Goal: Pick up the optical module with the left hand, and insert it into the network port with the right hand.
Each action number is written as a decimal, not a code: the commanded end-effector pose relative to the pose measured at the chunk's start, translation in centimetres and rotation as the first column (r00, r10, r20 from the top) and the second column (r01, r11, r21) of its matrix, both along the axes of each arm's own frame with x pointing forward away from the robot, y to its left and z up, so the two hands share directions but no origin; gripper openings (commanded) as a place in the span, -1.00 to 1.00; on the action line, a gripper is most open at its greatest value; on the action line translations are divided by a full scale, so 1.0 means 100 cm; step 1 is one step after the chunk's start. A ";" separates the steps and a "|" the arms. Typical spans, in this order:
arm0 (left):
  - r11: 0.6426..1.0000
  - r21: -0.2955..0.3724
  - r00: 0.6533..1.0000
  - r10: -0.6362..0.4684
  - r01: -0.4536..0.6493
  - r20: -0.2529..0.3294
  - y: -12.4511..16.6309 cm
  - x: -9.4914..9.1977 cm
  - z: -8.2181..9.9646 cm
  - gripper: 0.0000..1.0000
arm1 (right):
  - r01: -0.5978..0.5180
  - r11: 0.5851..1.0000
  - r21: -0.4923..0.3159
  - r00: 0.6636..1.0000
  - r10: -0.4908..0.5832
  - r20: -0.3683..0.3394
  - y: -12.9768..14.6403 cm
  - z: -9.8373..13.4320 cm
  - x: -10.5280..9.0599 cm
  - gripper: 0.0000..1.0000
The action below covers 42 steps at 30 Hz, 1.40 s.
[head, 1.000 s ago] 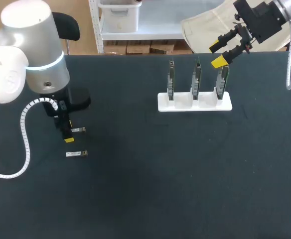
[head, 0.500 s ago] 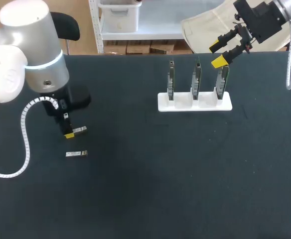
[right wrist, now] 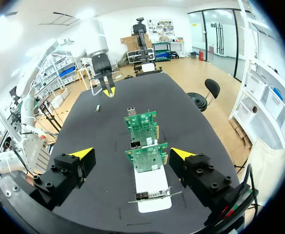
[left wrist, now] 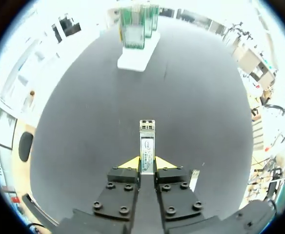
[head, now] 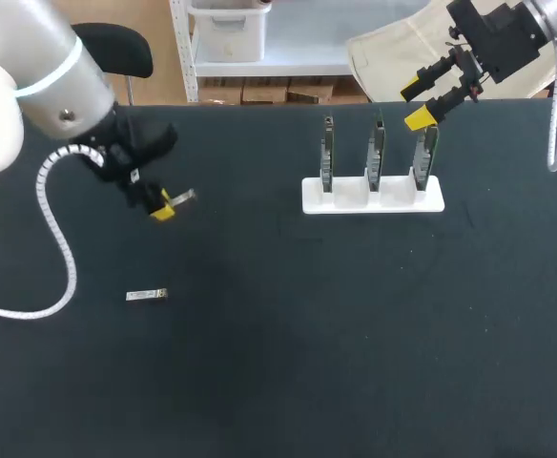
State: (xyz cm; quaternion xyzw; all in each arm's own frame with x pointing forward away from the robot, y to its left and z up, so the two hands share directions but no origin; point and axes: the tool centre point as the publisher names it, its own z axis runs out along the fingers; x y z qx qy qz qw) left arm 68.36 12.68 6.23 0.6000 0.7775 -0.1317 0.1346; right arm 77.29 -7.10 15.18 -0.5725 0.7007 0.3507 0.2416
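My left arm: silver-white rounded shell, pale ring, white spiral cable.
My left gripper: black finger blocks, round screws, yellow tips.
My right gripper: chunky black screwed blocks, yellow wedge tips.

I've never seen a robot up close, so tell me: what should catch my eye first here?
The left arm's yellow-tipped jaws grip a small silver optical module above the table's left side; a second module lies on the table nearby. Far right, three green circuit boards stand upright in a white stand, the right arm's open jaws hanging by the rightmost one.
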 end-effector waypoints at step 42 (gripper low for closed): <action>0.850 -0.450 0.948 -0.159 0.273 0.276 -0.130 0.036 0.133 -1.00 | 0.004 1.000 0.000 1.000 -0.004 0.005 0.000 0.000 -0.003 1.00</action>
